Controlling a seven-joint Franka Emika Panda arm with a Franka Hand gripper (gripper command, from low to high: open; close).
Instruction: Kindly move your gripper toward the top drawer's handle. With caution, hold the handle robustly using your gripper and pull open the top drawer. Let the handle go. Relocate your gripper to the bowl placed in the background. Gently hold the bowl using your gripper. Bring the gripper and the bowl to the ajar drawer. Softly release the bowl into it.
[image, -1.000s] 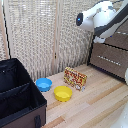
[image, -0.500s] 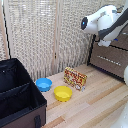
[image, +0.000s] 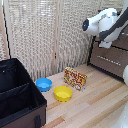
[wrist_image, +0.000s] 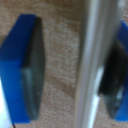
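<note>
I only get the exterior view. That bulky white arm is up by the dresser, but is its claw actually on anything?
Observer: The wrist view shows a thin silver metal bar handle running between the claw's two blue fingers.
Visitor: Squeezing it?
Observer: No. One dark pad stands clearly apart from the bar, and the grey-brown wooden drawer front shows in the gap.
Visitor: And the other pad?
Observer: It sits close beside the bar, but the blur hides whether they touch.
</note>
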